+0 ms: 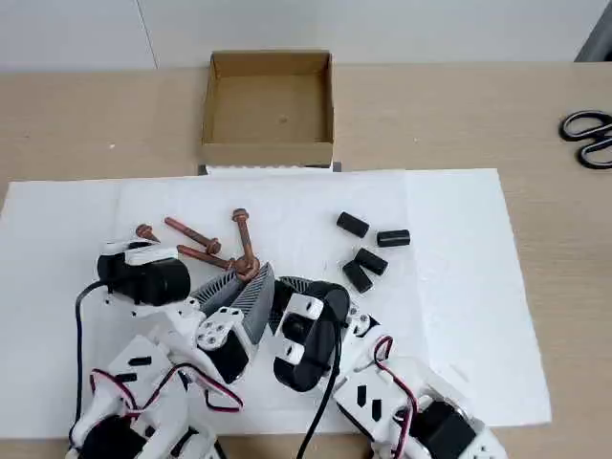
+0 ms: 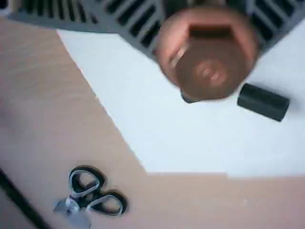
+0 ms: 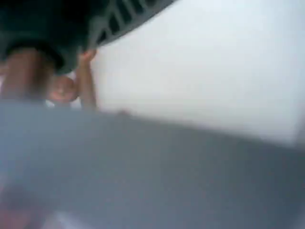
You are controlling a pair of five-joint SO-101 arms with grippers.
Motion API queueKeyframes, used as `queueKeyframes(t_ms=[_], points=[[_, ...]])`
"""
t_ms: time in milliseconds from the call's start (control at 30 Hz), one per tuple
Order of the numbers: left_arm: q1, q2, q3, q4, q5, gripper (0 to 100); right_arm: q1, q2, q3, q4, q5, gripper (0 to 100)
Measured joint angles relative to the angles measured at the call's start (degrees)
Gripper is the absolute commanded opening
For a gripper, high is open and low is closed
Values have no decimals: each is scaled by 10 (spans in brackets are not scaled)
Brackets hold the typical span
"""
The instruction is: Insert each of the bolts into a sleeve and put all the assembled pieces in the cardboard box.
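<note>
Copper-coloured metal bolts (image 1: 191, 232): several lying loose on the white paper sheet (image 1: 459, 287), on the arms' side of the open brown cardboard box (image 1: 268, 105). One further bolt (image 2: 207, 62) clenched in the left hand (image 1: 244, 279), head outward, short of the box. Four short black cylindrical sleeves (image 1: 372, 260) clustered on the sheet, nearer than the box and off its right corner. Right hand (image 1: 292, 287) close beside the left; grip impossible to tell. Black-handled scissors (image 1: 588, 139) on the wooden bench (image 1: 96, 124), far right of the box.

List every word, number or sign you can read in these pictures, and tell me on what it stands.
No text can be read in any view. The cardboard box, bolts, sleeves, scissors and white sheet show no print.
</note>
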Motion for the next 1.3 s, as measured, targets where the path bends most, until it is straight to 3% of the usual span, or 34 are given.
queueKeyframes(t_ms=[100,700,867,1100,1300], points=[[-5,1,1,7,-11,204,-2,-1,-1,-2,2,4],[-5,2,-57,49,-45,199,-2,-2,21,-11,3,4],[-51,1,-72,49,-81,6,-2,-2,21,-11,3,4],[-128,1,-72,50,-127,6,8,-2,21,-11,3,4],[-236,1,-24,50,-184,6,88,-2,33,-11,3,4]])
